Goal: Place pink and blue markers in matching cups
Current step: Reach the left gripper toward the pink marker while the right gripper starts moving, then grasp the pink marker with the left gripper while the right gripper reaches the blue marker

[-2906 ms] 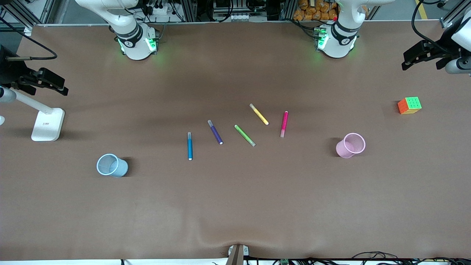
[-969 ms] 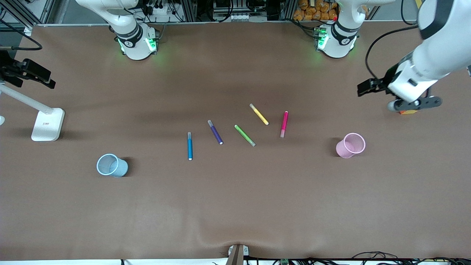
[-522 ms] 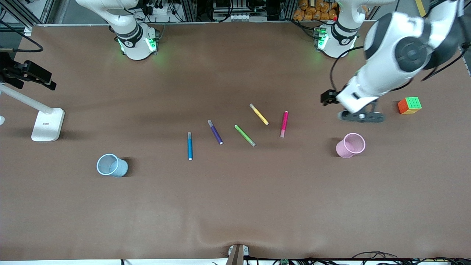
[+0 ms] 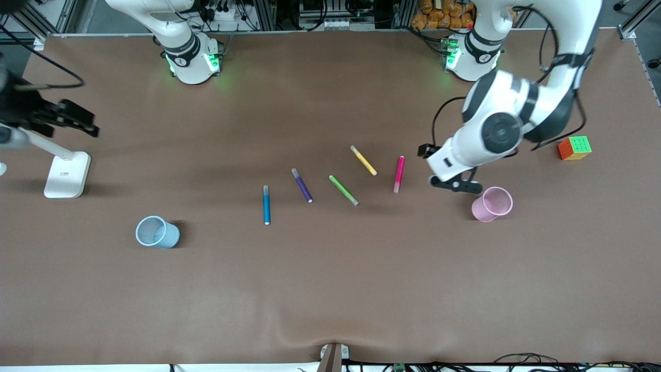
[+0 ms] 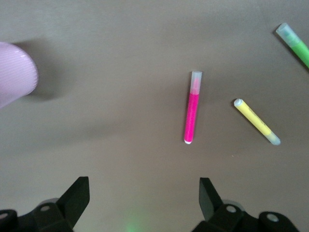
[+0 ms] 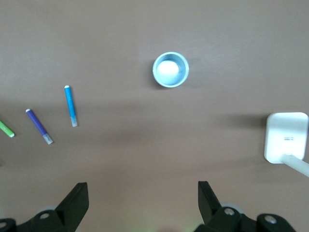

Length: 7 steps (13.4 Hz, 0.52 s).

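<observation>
Front view: the pink marker (image 4: 398,174) lies flat on the brown table (image 4: 330,289), one slot in a loose row of five pens, and everything else is easiest placed from it. Its paler end points toward the front camera. The pink cup (image 4: 492,204) stands upright toward the left arm's end of the table from it and a little nearer the camera, well apart, mouth up, so a pen can drop in from above. On the marker's other flank, toward the right arm's end, lie the yellow marker (image 4: 363,160), then the green marker (image 4: 344,190), the purple marker (image 4: 302,185) and the blue marker (image 4: 266,204), none touching. The blue cup (image 4: 157,232) stands past the blue marker, much farther from the pink marker, likewise upright.

The left gripper (image 4: 455,185) hangs over bare table between the pink marker and the pink cup. In the left wrist view its fingers are spread wide with nothing between them, and the pink marker (image 5: 191,107) sits ahead of the gap, so I judge it is lining up for a grasp across the barrel. The right gripper (image 4: 67,120) is over the table's edge at the right arm's end, beside a white stand (image 4: 66,174), far from the pink marker; its wrist view shows its fingers wide apart and empty as well, looking down on the blue marker (image 6: 70,105) and blue cup (image 6: 170,69). A colour cube (image 4: 575,148) sits idle past the pink cup.
</observation>
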Each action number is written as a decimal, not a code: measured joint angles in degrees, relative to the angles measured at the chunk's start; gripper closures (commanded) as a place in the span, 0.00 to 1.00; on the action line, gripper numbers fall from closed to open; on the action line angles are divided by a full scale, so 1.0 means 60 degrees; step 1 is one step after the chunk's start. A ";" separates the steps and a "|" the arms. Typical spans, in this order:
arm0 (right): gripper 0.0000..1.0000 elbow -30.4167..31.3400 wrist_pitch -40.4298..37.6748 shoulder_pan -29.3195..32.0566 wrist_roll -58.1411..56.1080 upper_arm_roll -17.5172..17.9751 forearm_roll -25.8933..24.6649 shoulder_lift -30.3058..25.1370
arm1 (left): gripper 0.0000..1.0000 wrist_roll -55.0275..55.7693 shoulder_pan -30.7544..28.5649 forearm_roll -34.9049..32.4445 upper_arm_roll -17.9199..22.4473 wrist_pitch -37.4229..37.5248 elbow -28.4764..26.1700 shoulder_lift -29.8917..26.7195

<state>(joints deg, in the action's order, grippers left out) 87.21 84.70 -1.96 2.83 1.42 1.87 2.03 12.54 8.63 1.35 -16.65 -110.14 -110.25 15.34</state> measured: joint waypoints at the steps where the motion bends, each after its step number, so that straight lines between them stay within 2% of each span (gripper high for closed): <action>1: 0.00 0.0024 0.0087 -0.0201 0.0006 0.0011 0.0001 0.0188 | 0.00 0.0000 0.0050 -0.0046 0.0001 -0.0253 0.0004 0.0255; 3: 0.00 0.0143 0.0337 -0.0509 0.0018 0.0028 0.0008 0.0483 | 0.11 -0.0005 0.0067 -0.0222 0.0003 -0.0578 0.0055 0.0762; 7: 0.00 0.0631 0.0759 -0.0784 0.0019 0.0038 0.0086 0.0647 | 0.16 -0.0002 0.0266 -0.0504 0.0000 -0.0687 0.0445 0.1649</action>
<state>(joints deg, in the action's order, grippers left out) 90.99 89.25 -6.66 2.95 1.64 2.38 5.91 12.52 10.23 -1.67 -16.65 -114.26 -107.58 25.24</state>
